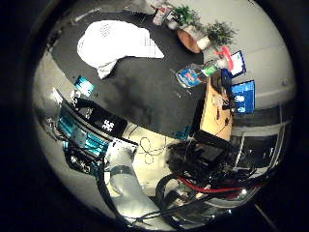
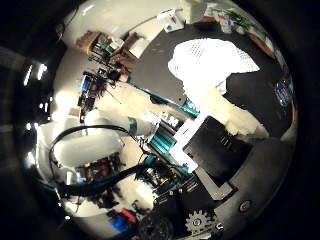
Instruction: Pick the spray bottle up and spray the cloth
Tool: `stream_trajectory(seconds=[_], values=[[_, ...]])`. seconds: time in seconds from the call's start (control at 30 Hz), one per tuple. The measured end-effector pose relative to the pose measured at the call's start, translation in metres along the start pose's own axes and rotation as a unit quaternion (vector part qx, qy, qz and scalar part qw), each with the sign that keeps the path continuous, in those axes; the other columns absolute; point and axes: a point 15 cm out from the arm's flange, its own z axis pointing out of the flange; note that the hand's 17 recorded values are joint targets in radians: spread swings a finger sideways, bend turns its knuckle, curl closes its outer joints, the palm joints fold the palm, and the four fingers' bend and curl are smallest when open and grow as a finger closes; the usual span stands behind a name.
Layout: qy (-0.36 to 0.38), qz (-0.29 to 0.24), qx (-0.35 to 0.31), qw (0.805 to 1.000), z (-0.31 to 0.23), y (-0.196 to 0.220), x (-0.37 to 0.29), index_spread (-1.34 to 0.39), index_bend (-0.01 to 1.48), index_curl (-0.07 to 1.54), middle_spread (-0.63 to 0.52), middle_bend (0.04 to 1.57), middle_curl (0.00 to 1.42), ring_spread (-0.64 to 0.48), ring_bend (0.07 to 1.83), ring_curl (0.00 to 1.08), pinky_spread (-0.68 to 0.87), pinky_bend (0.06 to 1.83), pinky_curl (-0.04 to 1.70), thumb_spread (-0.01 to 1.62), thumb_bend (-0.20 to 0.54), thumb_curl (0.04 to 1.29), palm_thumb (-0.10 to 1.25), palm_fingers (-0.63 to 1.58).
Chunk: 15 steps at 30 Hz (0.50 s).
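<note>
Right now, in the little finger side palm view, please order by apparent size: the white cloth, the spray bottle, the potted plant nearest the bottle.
1. white cloth, clearly largest.
2. spray bottle and potted plant look alike; I would not rank them.

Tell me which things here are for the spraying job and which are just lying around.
For the job:
spray bottle
white cloth
black table

Just lying about:
potted plants
wooden board

The spray bottle [image 1: 199, 73] label is too blurred to tell, and robot hand [image 2: 220, 155] parts overlap the cloth [image 2: 212, 65]
</note>
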Motion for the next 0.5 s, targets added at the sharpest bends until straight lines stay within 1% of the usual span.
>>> stream_trajectory(seconds=[0.1, 0.27, 0.5], values=[[0.010, 0.011, 0.017, 1.000, -0.007, 0.001, 0.016, -0.56, 0.18, 0.39, -0.20, 0.23, 0.31, 0.02, 0.61, 0.01, 0.61, 0.86, -0.01, 0.98, -0.032, 0.52, 0.66, 0.68], [0.034, 0.041, 0.033, 0.998, -0.012, 0.005, 0.050, -0.54, 0.18, 0.37, -0.20, 0.25, 0.32, 0.04, 0.63, 0.01, 0.60, 0.91, -0.01, 0.99, -0.028, 0.50, 0.65, 0.65], [0.067, 0.065, 0.036, 0.995, -0.013, 0.010, 0.096, -0.53, 0.19, 0.35, -0.20, 0.25, 0.32, 0.05, 0.64, 0.01, 0.59, 0.95, -0.01, 1.00, -0.028, 0.49, 0.63, 0.61]])
